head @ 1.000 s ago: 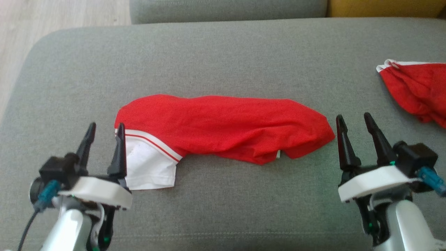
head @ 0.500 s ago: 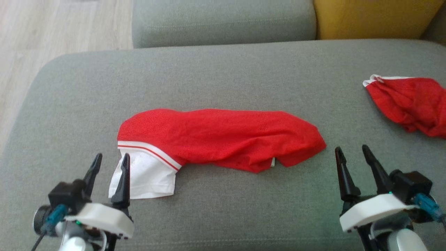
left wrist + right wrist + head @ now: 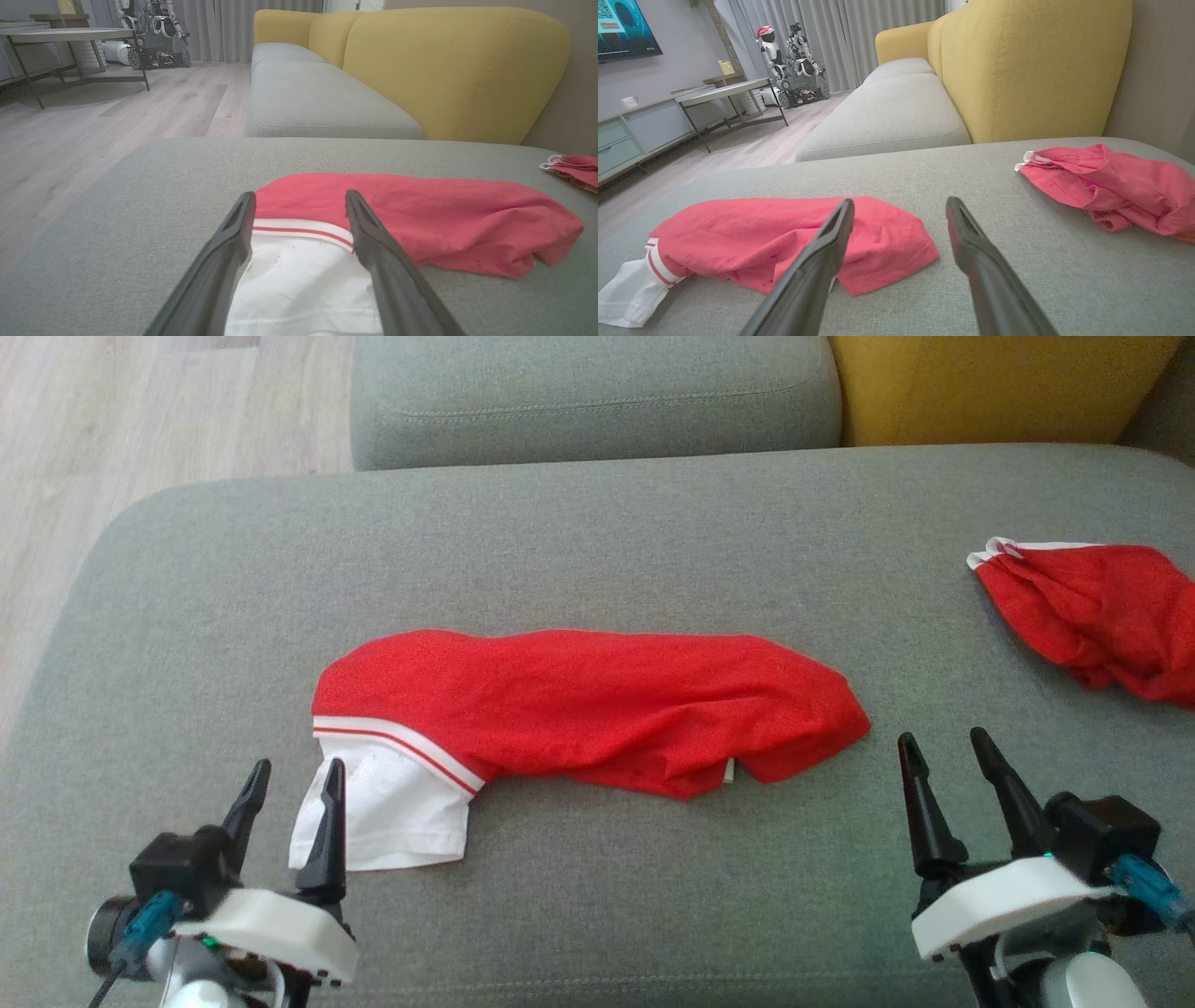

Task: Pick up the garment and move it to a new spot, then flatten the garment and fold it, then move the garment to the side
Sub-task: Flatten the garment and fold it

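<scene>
In the head view, the garment [image 3: 579, 705] lies long and low across the middle of the grey cushion [image 3: 597, 523]. It is red, with a white end [image 3: 392, 807] at its near left. Your left gripper [image 3: 298, 767] is near and left, with its fingers spread wide and nothing in them. One finger lines up with the white end's edge (I cannot tell if it touches). Your right gripper [image 3: 941, 737] is near and right, just beside the garment's right end. Its fingers are spread wide too, with nothing in them. The other red cloth [image 3: 1092, 607] lies far to the right, well apart.

In the left wrist view, the left gripper [image 3: 300, 196] looks straight over the white end [image 3: 303, 284] and its red stripe. The garment [image 3: 444, 224] runs off to the right.

In the right wrist view, the right gripper [image 3: 900, 201] points at the garment's [image 3: 761, 233] right end, where a hem shows. The other red cloth [image 3: 1111, 186] sits farther right.

I think this garment is soft, light and floppy. It will likely sag and bunch up when you lift it. Pinch it at both ends, the striped band on the left and the hem on the right. Both clothes lie right on the cushion, not inside anything.
</scene>
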### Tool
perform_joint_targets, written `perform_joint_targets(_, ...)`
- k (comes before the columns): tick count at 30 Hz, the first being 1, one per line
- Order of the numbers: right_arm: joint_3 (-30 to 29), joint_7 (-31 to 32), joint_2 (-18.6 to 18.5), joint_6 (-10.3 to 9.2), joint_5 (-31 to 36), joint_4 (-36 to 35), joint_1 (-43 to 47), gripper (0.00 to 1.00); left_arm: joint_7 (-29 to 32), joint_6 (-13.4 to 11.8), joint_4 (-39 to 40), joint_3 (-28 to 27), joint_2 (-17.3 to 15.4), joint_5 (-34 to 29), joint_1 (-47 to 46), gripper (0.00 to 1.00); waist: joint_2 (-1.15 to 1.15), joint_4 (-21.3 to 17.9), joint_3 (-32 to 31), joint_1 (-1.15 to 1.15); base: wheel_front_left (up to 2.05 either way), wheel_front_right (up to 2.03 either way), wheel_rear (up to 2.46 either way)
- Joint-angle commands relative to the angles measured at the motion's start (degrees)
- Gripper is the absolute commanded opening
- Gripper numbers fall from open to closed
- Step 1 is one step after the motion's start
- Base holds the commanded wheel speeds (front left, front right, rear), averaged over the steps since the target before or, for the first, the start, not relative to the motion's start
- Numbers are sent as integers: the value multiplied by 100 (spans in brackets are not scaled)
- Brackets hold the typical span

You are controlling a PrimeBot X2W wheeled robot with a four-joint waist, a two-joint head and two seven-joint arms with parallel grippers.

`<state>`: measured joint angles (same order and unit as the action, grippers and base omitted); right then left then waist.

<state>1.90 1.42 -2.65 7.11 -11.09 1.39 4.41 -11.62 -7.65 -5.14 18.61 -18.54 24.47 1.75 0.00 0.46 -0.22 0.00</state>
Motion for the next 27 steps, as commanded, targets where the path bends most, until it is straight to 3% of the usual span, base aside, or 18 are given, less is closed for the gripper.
perform_joint_targets(1,114,17,-22,37,-9,-240,-156,100,-12,-48,200,-206,-158,63,-274,100,0,7,12,0,0,0,0)
perform_joint_targets(18,170,84,-22,37,28,-28,-272,100,-54,-56,204,-153,-179,52,-446,100,0,95,172,0,0,0,0)
perform_joint_targets(27,841,394,-22,37,390,1248,-1034,100,-134,94,257,-26,-111,-57,-1057,100,0,435,875,0,0,0,0)
